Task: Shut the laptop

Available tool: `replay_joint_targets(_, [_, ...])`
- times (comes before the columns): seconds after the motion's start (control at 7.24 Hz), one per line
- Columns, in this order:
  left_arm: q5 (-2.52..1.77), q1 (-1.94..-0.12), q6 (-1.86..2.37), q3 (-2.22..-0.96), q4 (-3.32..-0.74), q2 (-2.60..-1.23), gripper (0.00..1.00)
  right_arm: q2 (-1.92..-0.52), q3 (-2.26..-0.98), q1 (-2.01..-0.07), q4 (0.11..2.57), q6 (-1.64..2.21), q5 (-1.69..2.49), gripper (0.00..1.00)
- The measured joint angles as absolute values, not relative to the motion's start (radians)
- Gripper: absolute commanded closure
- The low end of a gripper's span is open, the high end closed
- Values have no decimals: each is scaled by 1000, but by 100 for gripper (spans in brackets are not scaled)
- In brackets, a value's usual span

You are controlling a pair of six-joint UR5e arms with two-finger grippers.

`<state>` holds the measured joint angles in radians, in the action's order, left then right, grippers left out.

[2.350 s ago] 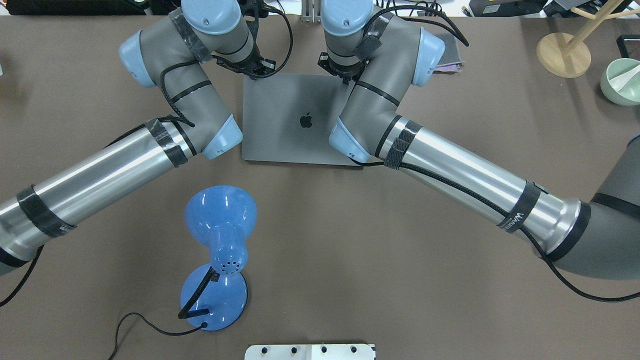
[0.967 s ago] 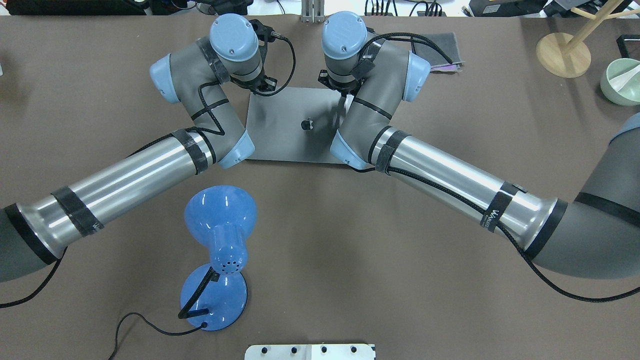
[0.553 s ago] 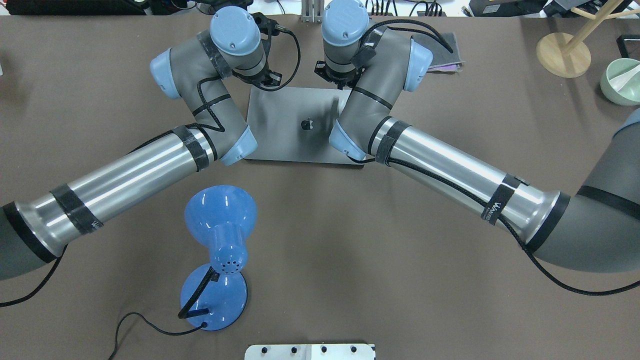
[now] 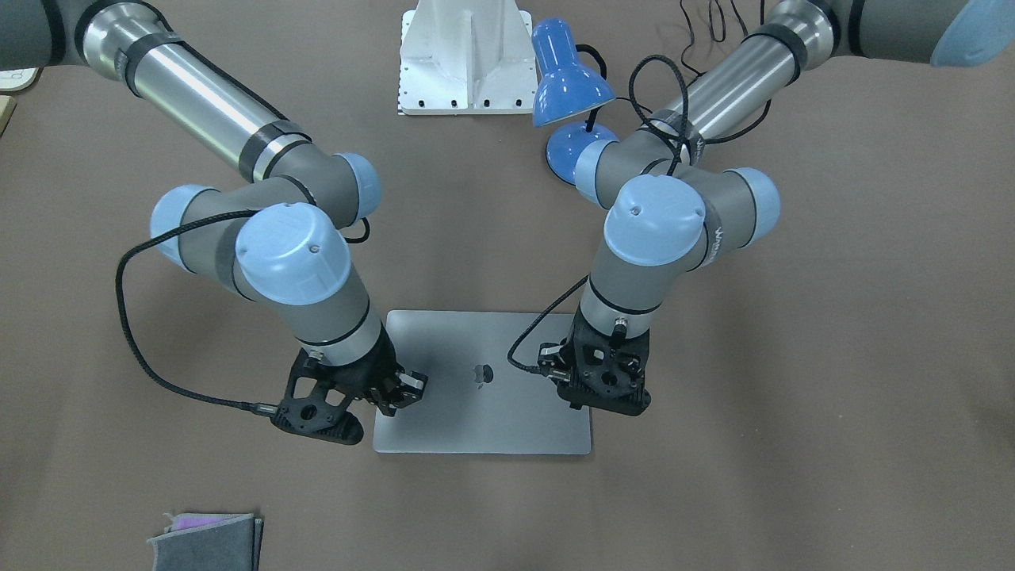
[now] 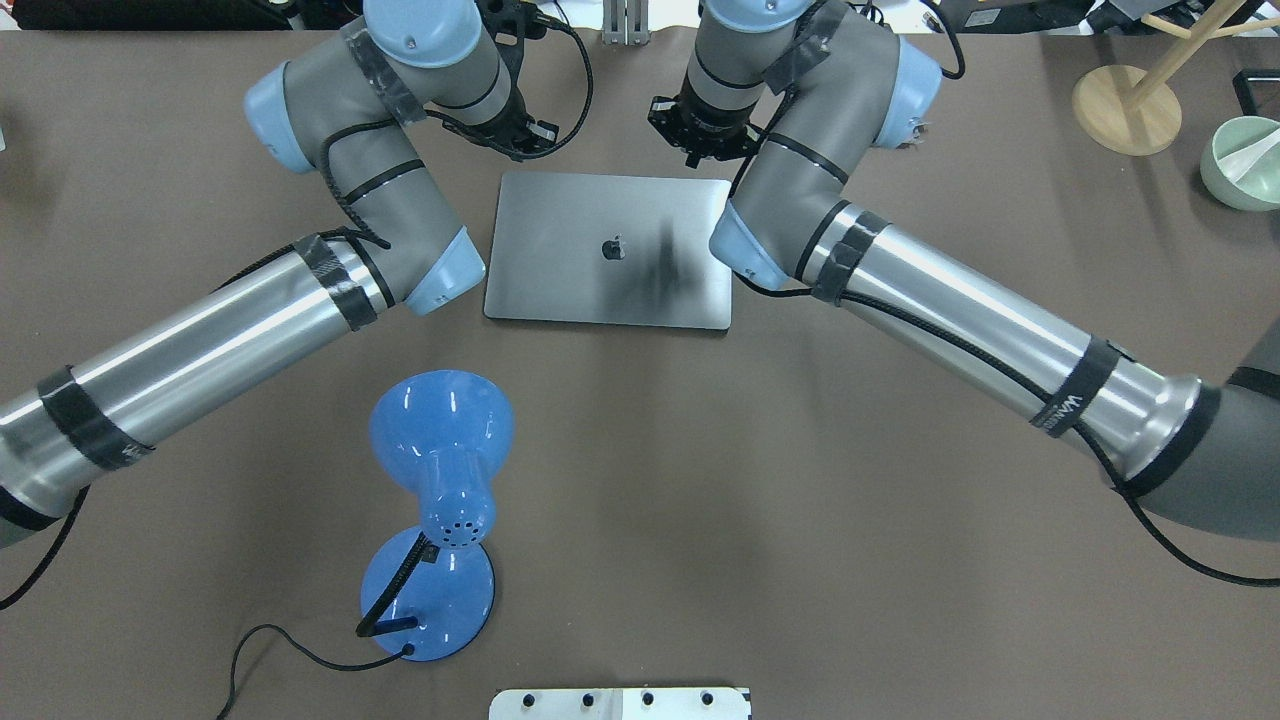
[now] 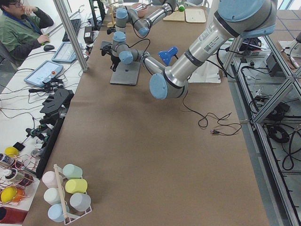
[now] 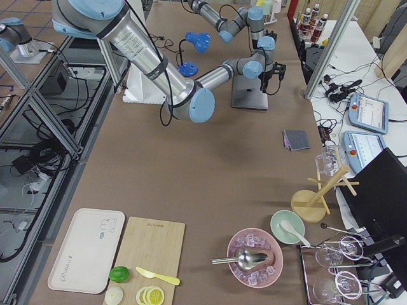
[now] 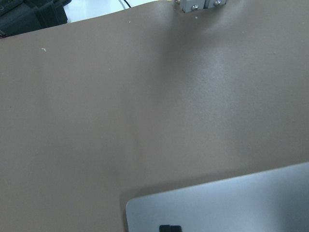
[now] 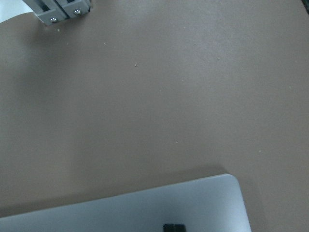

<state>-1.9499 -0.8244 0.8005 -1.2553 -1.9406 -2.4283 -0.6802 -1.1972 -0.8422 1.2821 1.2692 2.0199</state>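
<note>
The silver-grey laptop [image 5: 560, 270] lies shut and flat on the brown table, its lid with the dark apple logo facing up; it also shows in the front view [image 4: 492, 412]. My left gripper [image 5: 520, 138] hangs near the lid's far left corner; its wrist view shows that corner [image 8: 217, 208] below shut fingertips [image 8: 170, 228]. My right gripper [image 5: 705, 140] hangs near the far right corner [image 9: 193, 203], also shut and empty. Both hover above the lid [image 4: 400, 388] [image 4: 603, 392], apart from it.
A blue desk lamp [image 5: 440, 450] stands on the near side of the laptop, its cable trailing. A folded grey cloth [image 4: 206, 539] lies beyond the laptop. A wooden stand [image 5: 1127, 108] and a green bowl [image 5: 1240, 165] sit far right.
The lid has come down from slightly raised to flat. Both grippers have then lifted off the lid, the right one also moving slightly outward.
</note>
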Motion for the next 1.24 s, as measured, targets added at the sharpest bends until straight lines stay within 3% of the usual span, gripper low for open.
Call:
replay_joint_targets(0.28, [-2071, -888, 764, -1477, -1773, -2329, 2, -833, -1456, -877, 1452, 1112, 2030, 0])
replay_joint_targets(0.69, [-2167, -1048, 486, -1815, -1412, -2166, 2, -1199, -1859, -976, 1560, 818, 2072, 0])
replay_joint_targets(0.97, [-2279, -1226, 180, -1893, -1299, -2010, 2, -1441, -1982, -1130, 1606, 495, 2134, 0])
replay_joint_targets(1.24, [-2353, -1404, -104, -1865, -1284, -1836, 2, -1645, -1982, -1335, 1614, 121, 2232, 0])
